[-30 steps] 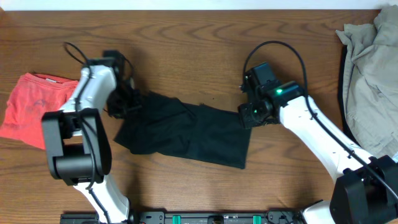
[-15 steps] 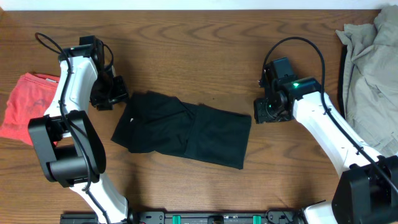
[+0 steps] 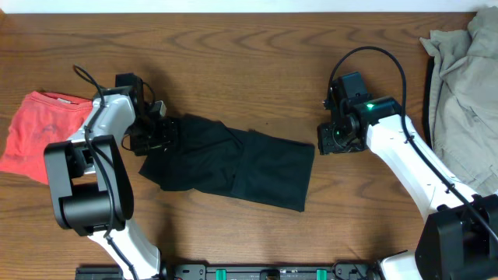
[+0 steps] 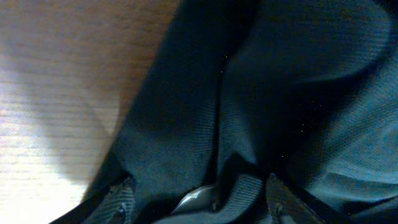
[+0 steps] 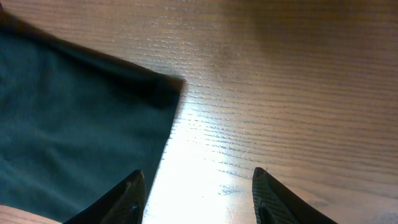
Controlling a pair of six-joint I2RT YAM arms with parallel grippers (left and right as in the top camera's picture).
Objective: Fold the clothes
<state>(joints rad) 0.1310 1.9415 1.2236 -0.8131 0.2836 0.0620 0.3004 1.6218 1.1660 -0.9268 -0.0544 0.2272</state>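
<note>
The black shirt (image 3: pixel 233 165) lies near the middle of the wood-grain counter (image 3: pixel 249 54) as a soft, matte, roughly rectangular fold with rumpled ridges toward its left end. The left tool (image 4: pixel 199 196) rests on that end, fingers spread, with a ridge of fine-knit cloth bunched loosely between them. The right tool (image 5: pixel 196 186) is spread and empty above bare wood, just beside the shirt's straight right edge. A crumpled coral-red tee (image 3: pixel 39 132) lies at the counter's left edge. A creased beige garment (image 3: pixel 463 93) is heaped at the right rear corner. Bare wood spans the rear edge.
</note>
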